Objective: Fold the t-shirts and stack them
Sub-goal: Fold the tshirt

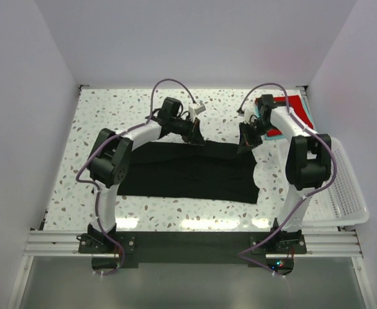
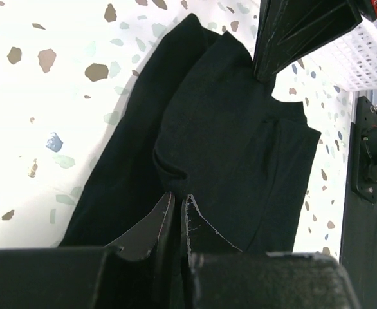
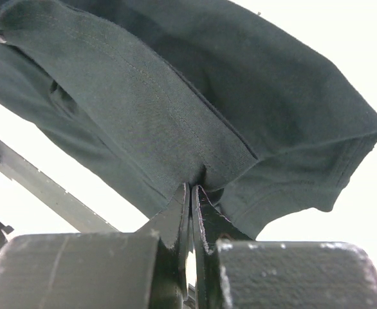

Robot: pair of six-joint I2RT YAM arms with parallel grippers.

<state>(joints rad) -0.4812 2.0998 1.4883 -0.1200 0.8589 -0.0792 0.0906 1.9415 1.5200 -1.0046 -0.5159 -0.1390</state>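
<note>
Speckled worktop (image 1: 111, 109) holds the black t-shirt (image 1: 188, 174) beside the white basket (image 1: 349, 193), the left claw (image 1: 198, 138) and right claw (image 1: 245, 145) each pinch its back edge, so the fold looks just begun and next needs both lifting together.

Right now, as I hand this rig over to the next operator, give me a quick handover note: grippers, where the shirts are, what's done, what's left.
Left gripper: shut on the far edge of the black t-shirt.
Right gripper: shut on the same edge, further right, with the cloth lifted there.
Black t-shirt: spread across the middle of the table, fold not finished.
Red t-shirt: lies on the teal t-shirt at the far right corner; both look folded and stacked.
Left to do: finish folding the black one and set it on that stack.
</note>
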